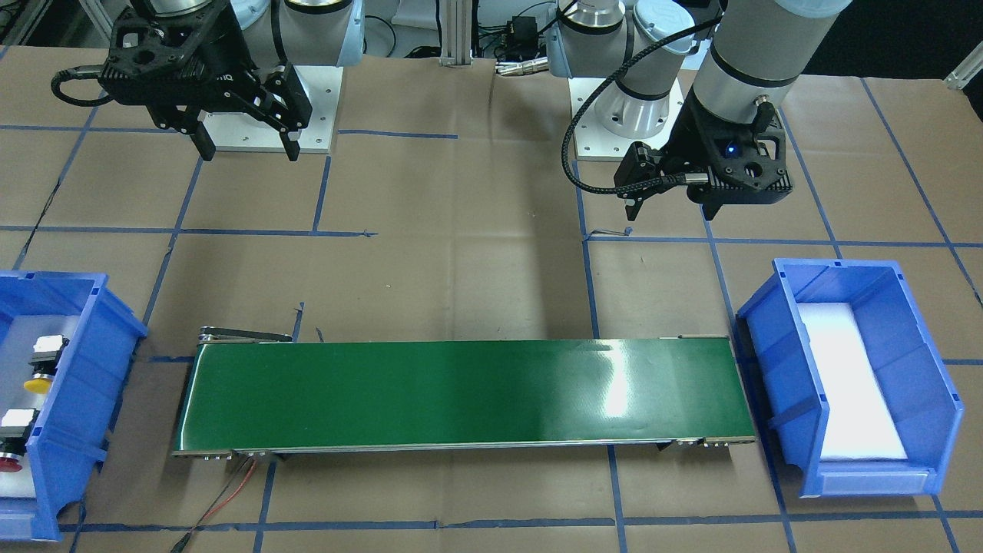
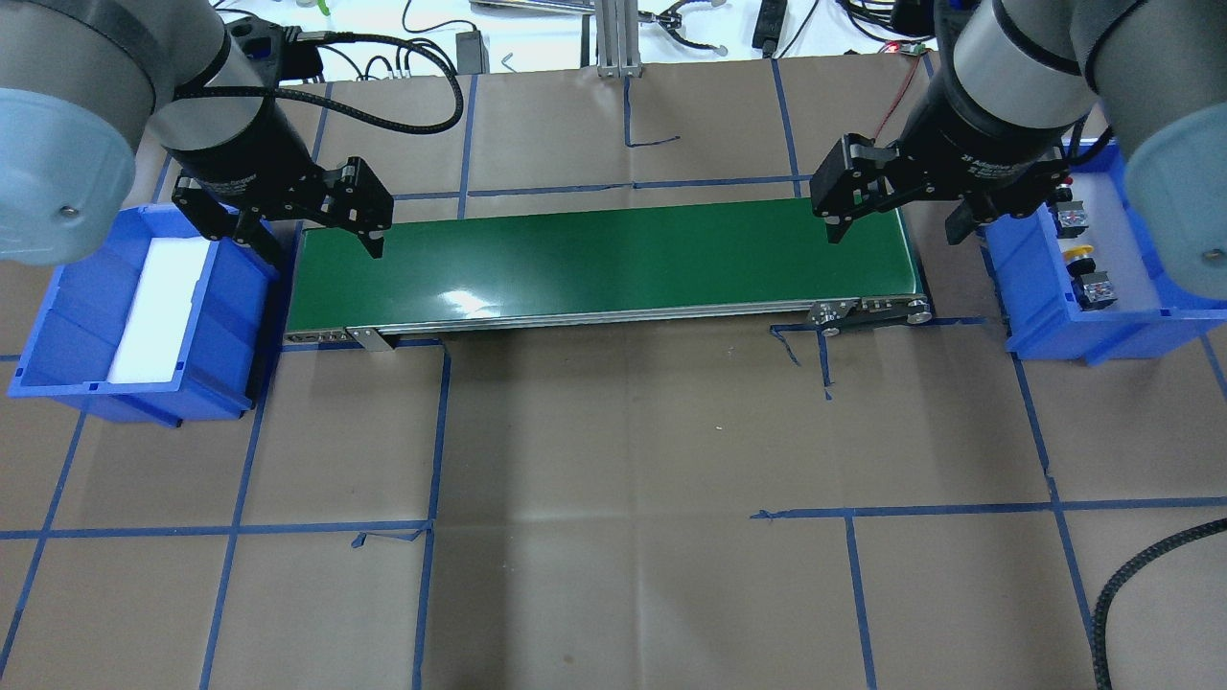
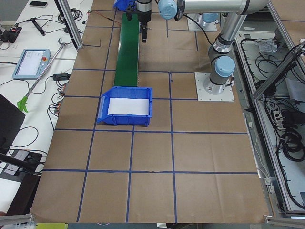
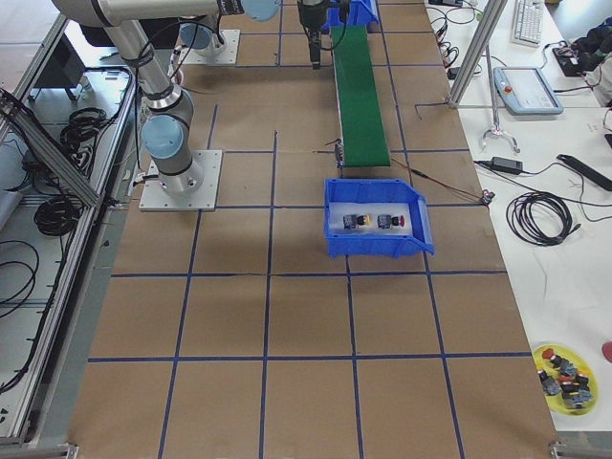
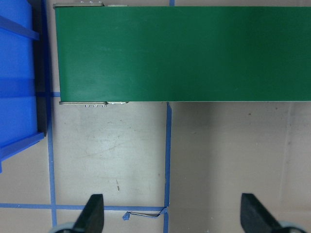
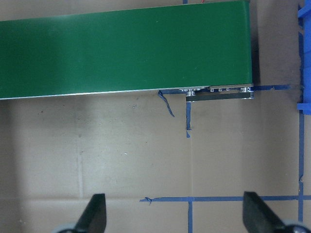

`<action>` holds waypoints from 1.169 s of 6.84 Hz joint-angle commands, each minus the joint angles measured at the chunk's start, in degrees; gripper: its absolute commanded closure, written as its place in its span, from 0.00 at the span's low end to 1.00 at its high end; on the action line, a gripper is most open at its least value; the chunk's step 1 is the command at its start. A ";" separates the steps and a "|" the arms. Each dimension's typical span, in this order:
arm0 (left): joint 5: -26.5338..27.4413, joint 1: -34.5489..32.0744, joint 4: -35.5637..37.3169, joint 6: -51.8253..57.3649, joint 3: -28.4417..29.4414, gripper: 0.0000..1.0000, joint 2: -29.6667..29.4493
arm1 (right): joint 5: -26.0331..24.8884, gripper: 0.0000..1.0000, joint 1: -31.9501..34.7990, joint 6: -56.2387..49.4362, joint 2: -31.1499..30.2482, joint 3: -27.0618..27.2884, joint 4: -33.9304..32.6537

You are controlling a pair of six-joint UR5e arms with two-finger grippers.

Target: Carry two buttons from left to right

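The yellow-capped button (image 1: 38, 382) and the red-capped button (image 1: 9, 461) lie in a blue bin (image 1: 77, 369) off the conveyor's end on my right side. Both buttons also show in the overhead view, yellow (image 2: 1081, 251) and red (image 2: 1059, 196), and in the exterior right view, yellow (image 4: 357, 222) and red (image 4: 390, 222). My right gripper (image 2: 896, 233) is open and empty, hovering over the paper on my side of the belt, near the end beside that bin (image 2: 1074, 335). My left gripper (image 2: 324, 251) is open and empty over the paper near the opposite belt end. Both wrist views show spread fingertips (image 5: 92, 213) (image 6: 95, 213) holding nothing.
A green conveyor belt (image 1: 461, 395) runs between the two bins. A second blue bin (image 1: 914, 369) with a white liner and no parts stands at the belt's end on my left side, and also shows in the overhead view (image 2: 77, 316). Brown paper with blue tape lines covers the table.
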 commanded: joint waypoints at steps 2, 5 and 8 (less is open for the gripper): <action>0.00 0.00 0.00 0.09 0.00 0.00 0.00 | -0.43 0.00 0.14 -0.15 0.20 0.29 -0.05; 0.00 0.00 0.00 0.18 0.00 0.00 0.00 | -0.52 0.00 0.14 -0.68 0.20 0.11 -0.31; 0.00 0.00 0.00 0.18 0.00 0.00 0.00 | -0.52 0.00 0.14 -0.68 0.81 0.20 -0.41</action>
